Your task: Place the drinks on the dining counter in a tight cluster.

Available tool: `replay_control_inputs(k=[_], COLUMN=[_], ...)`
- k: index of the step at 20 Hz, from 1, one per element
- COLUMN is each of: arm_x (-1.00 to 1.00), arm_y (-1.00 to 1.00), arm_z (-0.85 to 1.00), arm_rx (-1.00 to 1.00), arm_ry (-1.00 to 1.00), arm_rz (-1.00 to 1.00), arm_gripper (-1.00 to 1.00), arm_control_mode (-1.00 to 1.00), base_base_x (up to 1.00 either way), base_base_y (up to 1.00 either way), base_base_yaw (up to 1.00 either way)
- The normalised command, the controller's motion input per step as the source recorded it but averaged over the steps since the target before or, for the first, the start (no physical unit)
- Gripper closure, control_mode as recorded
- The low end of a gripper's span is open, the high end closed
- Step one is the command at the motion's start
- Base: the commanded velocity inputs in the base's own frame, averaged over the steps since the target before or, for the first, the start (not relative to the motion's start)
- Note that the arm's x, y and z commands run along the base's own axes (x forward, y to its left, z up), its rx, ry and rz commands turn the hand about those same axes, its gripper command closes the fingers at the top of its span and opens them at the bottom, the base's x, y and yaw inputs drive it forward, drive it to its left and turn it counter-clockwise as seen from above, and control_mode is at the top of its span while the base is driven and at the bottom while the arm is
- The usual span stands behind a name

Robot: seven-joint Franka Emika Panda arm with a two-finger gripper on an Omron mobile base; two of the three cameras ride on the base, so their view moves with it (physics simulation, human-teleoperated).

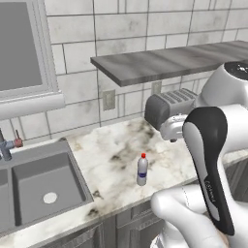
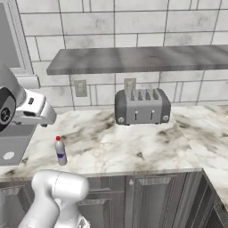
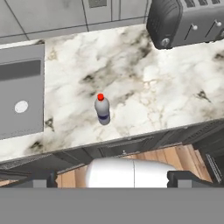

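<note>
Bottle [image 1: 142, 170], slim, clear, red-capped

The arm [image 1: 213, 160] is glossy white with rounded, bulging joints. One link carries a long black oval inlay with faint pale lettering. A dark round cap [image 2: 5, 111] sits on another white joint.

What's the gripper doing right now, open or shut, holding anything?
Gripper: open and empty, above the marble counter's front edge; the small clear red-capped bottle stands untouched on the counter.
</note>
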Motion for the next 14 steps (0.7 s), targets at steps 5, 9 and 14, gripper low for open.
replay_control_inputs(k=[5, 9, 14], arm_x=[0.00, 0.00, 0.00], arm_y=[0.00, 0.00, 0.00], arm_z=[0.00, 0.00, 0.00], arm_rx=[0.00, 0.00, 0.00], arm_ry=[0.00, 0.00, 0.00], arm_rz=[0.00, 0.00, 0.00], arm_gripper=[-1.00, -1.00, -1.00], arm_control_mode=[1.00, 1.00, 1.00], base_base_x=[0.03, 0.00, 0.00], base_base_y=[0.08, 0.00, 0.00], base_base_yaw=[0.00, 0.00, 0.00])
